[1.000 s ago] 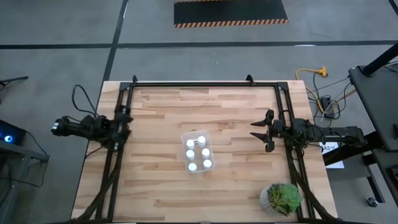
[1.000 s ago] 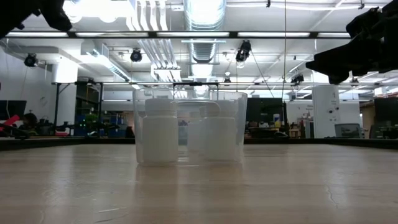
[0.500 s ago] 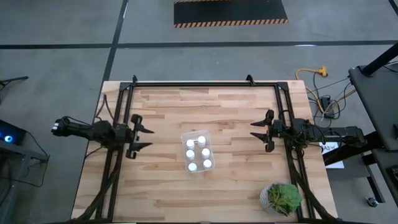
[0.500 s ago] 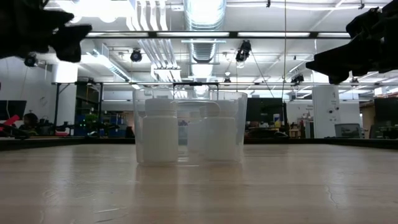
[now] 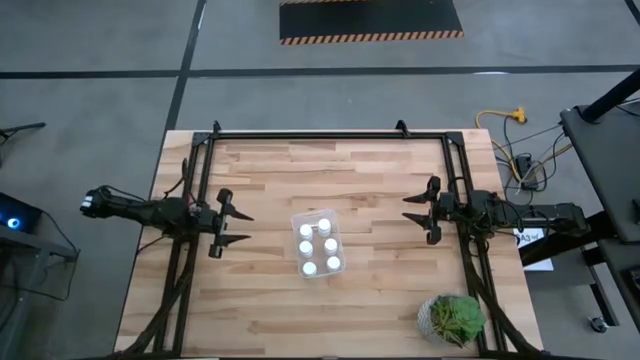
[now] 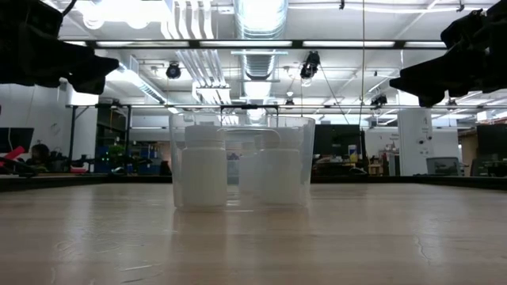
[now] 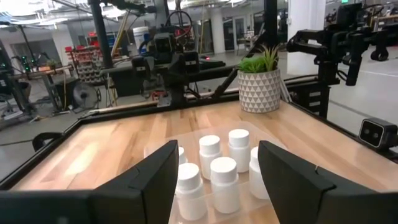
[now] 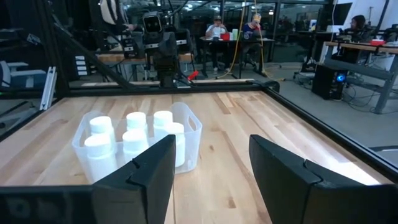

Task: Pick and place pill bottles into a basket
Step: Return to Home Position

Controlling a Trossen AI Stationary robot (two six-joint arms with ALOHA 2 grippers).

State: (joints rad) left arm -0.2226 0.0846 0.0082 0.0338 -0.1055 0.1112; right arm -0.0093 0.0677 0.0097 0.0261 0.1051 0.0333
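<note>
Six pill bottles [image 5: 330,244]: all in clear bin [image 5: 296,217] | left tool [image 5: 246,228]: agape, empty, near bin | right tool [image 5: 407,208]: agape, empty | I'd retract both level, clear of black frame [image 5: 320,137].

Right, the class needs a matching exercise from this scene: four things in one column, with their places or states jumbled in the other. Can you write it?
Column A
1. pill bottles
2. potted plant
3. left gripper
4. right gripper

Column B
a. open, left of the basket in the high view
b. standing inside the basket
c. open, right of the basket in the high view
d. at a corner of the table, on the right arm's side

Pairs: 1-b, 2-d, 3-a, 4-c
</note>
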